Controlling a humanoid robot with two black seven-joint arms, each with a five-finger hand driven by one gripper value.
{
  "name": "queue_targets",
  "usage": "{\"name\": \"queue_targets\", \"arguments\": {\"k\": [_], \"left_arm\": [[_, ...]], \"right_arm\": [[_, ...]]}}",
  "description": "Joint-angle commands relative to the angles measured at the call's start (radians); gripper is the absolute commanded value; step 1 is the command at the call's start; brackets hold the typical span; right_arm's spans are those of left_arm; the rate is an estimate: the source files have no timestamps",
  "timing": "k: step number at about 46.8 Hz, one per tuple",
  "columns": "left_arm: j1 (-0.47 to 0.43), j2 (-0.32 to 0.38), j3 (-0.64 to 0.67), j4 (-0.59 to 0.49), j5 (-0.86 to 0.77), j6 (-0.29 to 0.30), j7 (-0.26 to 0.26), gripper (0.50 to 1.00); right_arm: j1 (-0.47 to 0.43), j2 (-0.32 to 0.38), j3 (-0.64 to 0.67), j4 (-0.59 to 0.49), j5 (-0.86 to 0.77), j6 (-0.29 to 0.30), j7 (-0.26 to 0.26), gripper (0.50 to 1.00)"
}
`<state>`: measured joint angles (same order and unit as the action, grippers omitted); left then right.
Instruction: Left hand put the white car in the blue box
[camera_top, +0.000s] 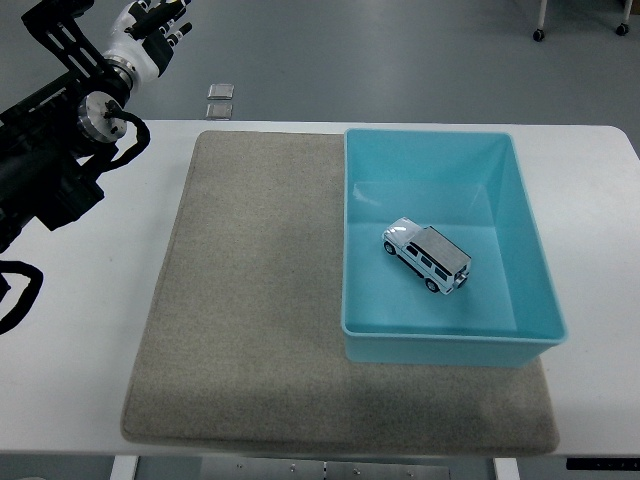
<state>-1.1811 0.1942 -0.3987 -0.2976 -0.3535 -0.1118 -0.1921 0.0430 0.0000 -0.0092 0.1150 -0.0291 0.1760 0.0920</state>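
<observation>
From the head view I see the white car (427, 255) already inside the blue box (530, 235), long axis slanting toward the worktop's (90, 300) near-right corner. My left robot hand (150, 25), far-left, is empty, fingers fully open.

- left hand (150, 28) — its fingers (168, 12) run off the picture's top edge
- table (80, 330) — both sides cut off by the picture's borders
</observation>
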Motion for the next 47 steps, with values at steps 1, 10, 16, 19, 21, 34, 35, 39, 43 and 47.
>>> {"name": "queue_targets", "arguments": {"k": [1, 10, 16, 19, 21, 34, 35, 39, 43, 47], "left_arm": [[0.014, 0.001, -0.046, -0.003, -0.001, -0.049, -0.001, 0.996], [0.015, 0.002, -0.060, -0.002, 0.001, -0.089, -0.003, 0.996], [0.015, 0.010, -0.060, -0.001, 0.002, -0.091, -0.001, 0.996], [0.015, 0.013, -0.060, 0.000, 0.004, -0.092, -0.003, 0.996], [0.015, 0.013, -0.060, 0.000, 0.007, -0.097, -0.003, 0.996], [0.015, 0.013, -0.061, -0.002, 0.001, -0.103, -0.001, 0.996], [0.015, 0.013, -0.061, -0.002, 0.001, -0.103, -0.001, 0.996], [0.015, 0.013, -0.061, -0.002, 0.001, -0.103, -0.001, 0.996], [0.017, 0.011, -0.058, 0.002, 0.013, -0.104, -0.003, 0.996], [0.020, 0.010, -0.058, 0.003, 0.013, -0.104, -0.003, 0.996]], "right_arm": [[0.000, 0.000, 0.000, 0.000, 0.000, 0.000, 0.000, 0.936], [0.000, 0.000, 0.000, 0.000, 0.000, 0.000, 0.000, 0.936], [0.000, 0.000, 0.000, 0.000, 0.000, 0.000, 0.000, 0.936], [0.000, 0.000, 0.000, 0.000, 0.000, 0.000, 0.000, 0.936], [0.000, 0.000, 0.000, 0.000, 0.000, 0.000, 0.000, 0.936], [0.000, 0.000, 0.000, 0.000, 0.000, 0.000, 0.000, 0.936], [0.000, 0.000, 0.000, 0.000, 0.000, -0.001, 0.000, 0.936], [0.000, 0.000, 0.000, 0.000, 0.000, 0.000, 0.000, 0.936], [0.000, 0.000, 0.000, 0.000, 0.000, 0.000, 0.000, 0.936], [0.000, 0.000, 0.000, 0.000, 0.000, -0.001, 0.000, 0.936]]}}
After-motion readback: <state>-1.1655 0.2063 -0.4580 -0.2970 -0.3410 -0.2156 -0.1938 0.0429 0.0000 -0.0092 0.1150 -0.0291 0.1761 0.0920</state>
